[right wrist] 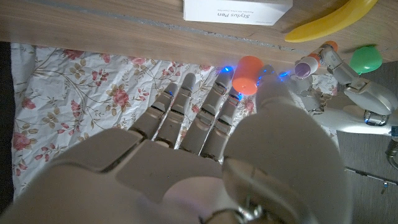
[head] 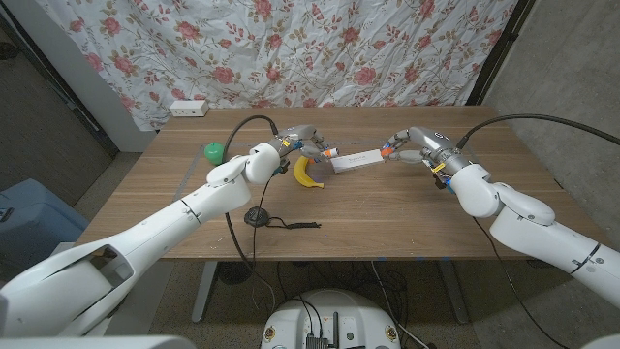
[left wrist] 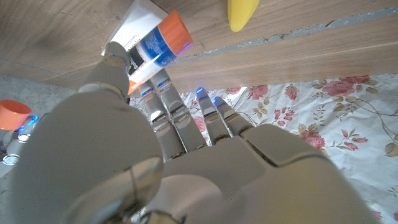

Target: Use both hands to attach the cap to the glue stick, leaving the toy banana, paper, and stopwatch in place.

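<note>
left hand [head: 308, 142]: I pinch glue stick [head: 327, 152], lifted near table centre
right hand [head: 405, 143]: I pinch cap [head: 387, 151], at its 3 o'clock, apart
risk: misalignment; toy banana [head: 308, 174] nudged at 6 o'clock

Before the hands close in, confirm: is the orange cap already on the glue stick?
No: the right hand holds the orange cap apart from the white-and-blue glue stick in the left hand.

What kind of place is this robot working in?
Probably a makeshift lab or test room: a floral cloth backdrop hangs behind the wooden table, a power strip sits at its far edge, and cables trail over it.
</note>
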{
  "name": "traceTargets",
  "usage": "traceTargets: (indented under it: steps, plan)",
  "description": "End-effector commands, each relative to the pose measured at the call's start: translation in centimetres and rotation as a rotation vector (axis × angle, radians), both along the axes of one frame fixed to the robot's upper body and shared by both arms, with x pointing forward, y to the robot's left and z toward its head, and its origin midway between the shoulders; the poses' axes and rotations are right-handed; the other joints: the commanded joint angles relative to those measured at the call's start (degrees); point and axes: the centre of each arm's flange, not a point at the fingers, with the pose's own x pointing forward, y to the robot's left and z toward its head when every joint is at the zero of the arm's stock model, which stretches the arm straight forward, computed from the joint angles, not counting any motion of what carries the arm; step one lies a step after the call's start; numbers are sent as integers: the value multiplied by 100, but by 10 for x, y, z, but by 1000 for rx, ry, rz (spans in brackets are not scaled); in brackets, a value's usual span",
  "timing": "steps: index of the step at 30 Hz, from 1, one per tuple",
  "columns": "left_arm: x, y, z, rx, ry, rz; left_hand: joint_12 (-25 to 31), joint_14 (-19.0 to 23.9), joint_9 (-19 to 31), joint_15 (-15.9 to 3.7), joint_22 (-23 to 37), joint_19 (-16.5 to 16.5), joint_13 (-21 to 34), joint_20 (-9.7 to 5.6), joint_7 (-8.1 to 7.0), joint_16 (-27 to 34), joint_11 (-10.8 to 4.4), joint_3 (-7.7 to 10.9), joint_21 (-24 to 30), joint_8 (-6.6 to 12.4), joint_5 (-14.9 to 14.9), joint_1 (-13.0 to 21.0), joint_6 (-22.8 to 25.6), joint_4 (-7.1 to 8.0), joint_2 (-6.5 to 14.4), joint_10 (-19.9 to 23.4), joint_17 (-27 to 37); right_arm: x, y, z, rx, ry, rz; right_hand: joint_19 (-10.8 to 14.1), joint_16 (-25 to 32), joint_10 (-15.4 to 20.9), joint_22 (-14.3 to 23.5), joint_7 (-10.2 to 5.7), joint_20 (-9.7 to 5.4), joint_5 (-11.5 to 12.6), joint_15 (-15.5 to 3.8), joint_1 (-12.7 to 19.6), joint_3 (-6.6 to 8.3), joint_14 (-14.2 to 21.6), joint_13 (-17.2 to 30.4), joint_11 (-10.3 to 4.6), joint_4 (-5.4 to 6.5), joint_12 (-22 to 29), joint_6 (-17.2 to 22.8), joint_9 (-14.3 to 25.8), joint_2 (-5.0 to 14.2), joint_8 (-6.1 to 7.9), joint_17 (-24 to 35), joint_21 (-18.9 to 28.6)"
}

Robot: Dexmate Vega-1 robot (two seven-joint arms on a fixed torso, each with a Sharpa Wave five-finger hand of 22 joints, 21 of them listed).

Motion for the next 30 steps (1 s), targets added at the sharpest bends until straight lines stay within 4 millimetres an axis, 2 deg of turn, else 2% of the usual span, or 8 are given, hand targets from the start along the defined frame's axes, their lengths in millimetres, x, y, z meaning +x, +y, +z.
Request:
traceTargets:
  steps: [1,13,30]
  plan:
    - [-4,-10,-5,-61,-7,-11,27,-30,73,-867,16,59,21,-101,-32,-3,-58,24,52,9,47,-119,451,34,371,53,10,-2,-6,6,59,-16,25,26,30,42,20,-27,-116,-41,-880,35,-25,11,14,-2,-6,-26,28,22,79,2,26,-10]
    - [-8,-22,-12,-98,-23,-33,25,-48,63,-876,17,72,20,-92,-29,-8,-57,21,51,0,46,-120,446,34,373,38,9,-2,-6,14,76,-9,29,10,29,-8,19,-29,-119,-68,-876,39,-74,-24,13,-1,-14,-49,-16,15,110,-34,23,-13]
    - [-12,-28,-23,-157,-24,-60,21,-55,56,-869,19,95,20,-77,-15,-7,-54,15,54,-14,45,-128,423,38,376,17,10,4,-3,30,95,10,56,2,32,-23,19,-32,-96,-95,-852,-5,-140,-52,16,0,2,-50,-8,11,139,-51,20,-11]
